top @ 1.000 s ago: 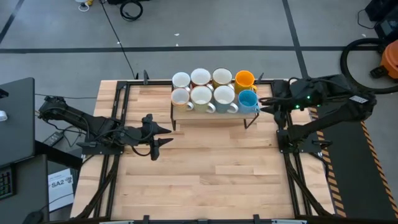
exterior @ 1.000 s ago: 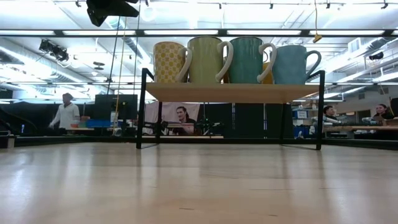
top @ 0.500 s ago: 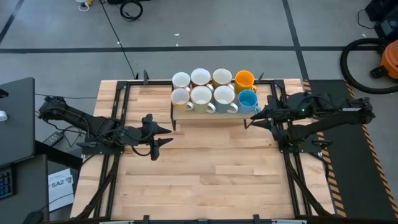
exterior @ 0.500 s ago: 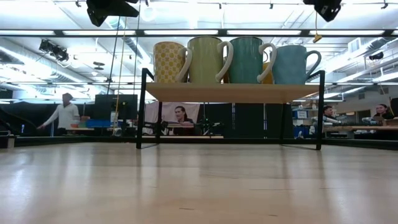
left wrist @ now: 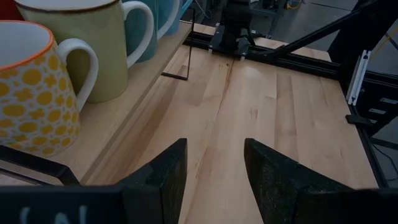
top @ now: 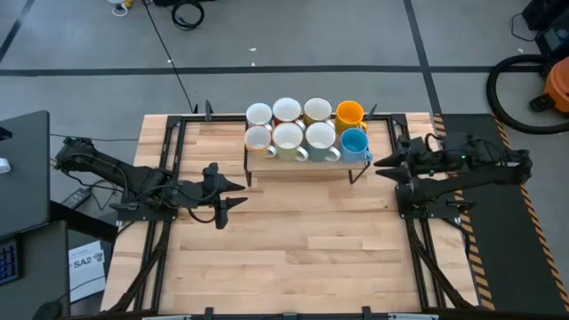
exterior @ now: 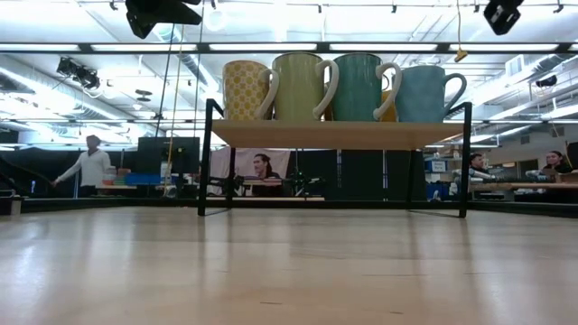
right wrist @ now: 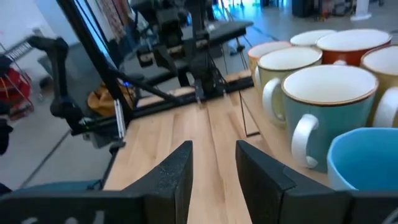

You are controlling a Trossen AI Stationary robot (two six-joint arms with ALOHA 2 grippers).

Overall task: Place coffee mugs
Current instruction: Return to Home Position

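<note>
1. At the table's 12 o'clock edge, eight coffee mugs (top: 305, 126) stand upright in two rows of four on a small wooden shelf (top: 298, 161) with dark metal legs.
2. From the 9 o'clock end, the front row is a yellow patterned mug (exterior: 246, 90), a pale green mug (exterior: 300, 87), a teal mug (exterior: 358, 87) and a light blue mug (exterior: 423, 93).
3. The back row is mostly hidden in the low view. From above, an orange-yellow mug (top: 349, 113) closes its 3 o'clock end.
4. The right gripper (top: 380, 164) hangs at about 4 o'clock from the shelf, near the light blue mug. Its fingers are parted, and it holds and touches nothing.
5. The left gripper (top: 240, 195) hovers at about 8 o'clock from the shelf, above the table (top: 293, 258). It points toward 3 o'clock, fingers spread and empty.
6. In the room beyond, a person (exterior: 90, 167) stands at far 9 o'clock.
</note>
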